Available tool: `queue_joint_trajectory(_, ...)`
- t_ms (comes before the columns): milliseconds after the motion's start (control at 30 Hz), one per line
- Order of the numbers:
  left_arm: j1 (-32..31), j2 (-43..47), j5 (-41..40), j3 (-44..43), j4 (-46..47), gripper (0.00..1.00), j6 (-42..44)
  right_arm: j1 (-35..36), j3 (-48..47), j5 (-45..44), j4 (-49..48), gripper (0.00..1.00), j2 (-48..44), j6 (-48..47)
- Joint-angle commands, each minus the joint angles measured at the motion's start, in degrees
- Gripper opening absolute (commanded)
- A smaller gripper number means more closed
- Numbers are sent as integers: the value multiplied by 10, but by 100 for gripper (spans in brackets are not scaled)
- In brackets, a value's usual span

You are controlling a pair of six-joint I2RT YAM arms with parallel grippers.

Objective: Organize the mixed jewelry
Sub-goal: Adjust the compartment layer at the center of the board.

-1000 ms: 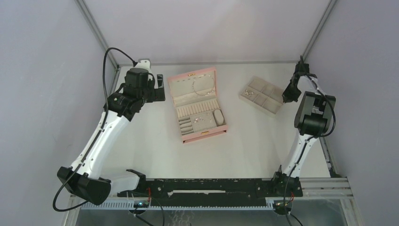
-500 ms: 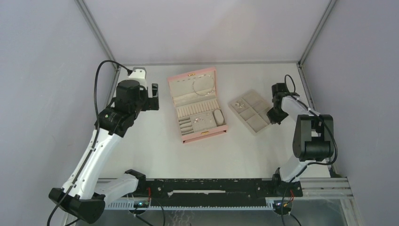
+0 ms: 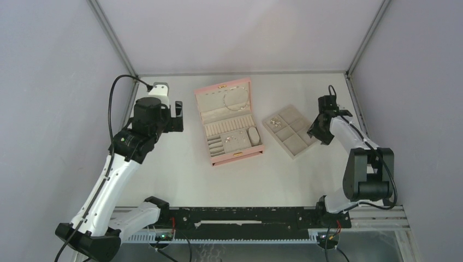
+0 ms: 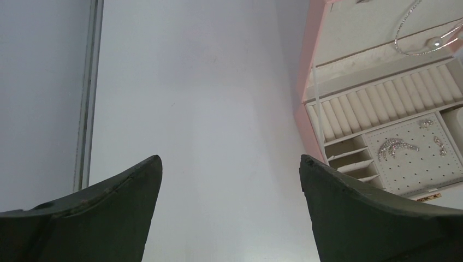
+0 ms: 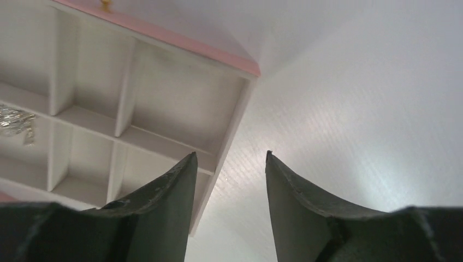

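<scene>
The mixed jewelry is split between two places. A thin silver necklace (image 3: 235,101) (image 4: 431,41) lies in the lid of the open pink box (image 3: 221,90), and small silver pieces (image 3: 232,139) (image 4: 396,147) sit on its dotted pad. More tiny silver bits (image 3: 277,122) (image 5: 13,123) lie in a far compartment of the beige tray (image 3: 297,143). My right gripper (image 3: 318,134) (image 5: 230,154) stands open at the tray's right edge, its left finger over the tray wall and holding nothing. To the left of the box, my left gripper (image 3: 179,115) (image 4: 230,157) hangs wide open over bare table.
The tray (image 5: 164,103) has several empty compartments and a pink side with a small gold knob (image 5: 104,4). The box holds ring rolls (image 4: 382,101) and small slots (image 4: 349,153). Grey enclosure walls with metal posts (image 3: 112,38) bound the table.
The right gripper, shut on the tray's edge, dragged the tray left and nearer, towards the box, then opened and let it go. The left arm shifted slightly left and nearer.
</scene>
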State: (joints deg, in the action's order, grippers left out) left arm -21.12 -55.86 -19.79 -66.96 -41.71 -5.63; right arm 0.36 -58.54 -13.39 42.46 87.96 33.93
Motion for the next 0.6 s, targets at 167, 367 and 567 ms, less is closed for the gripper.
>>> queue_joint_trajectory(167, 14, -20, 10, -70, -5, 100, -76, -82, -8, 104, -151, 58, -35, -281)
queue_joint_trajectory(367, 39, -66, 70, -121, 2, 100, -107, -94, -64, 243, -137, 53, 65, -377)
queue_joint_trajectory(567, 39, -79, 61, -120, 3, 100, -95, -98, -133, 284, -86, 53, 147, -434)
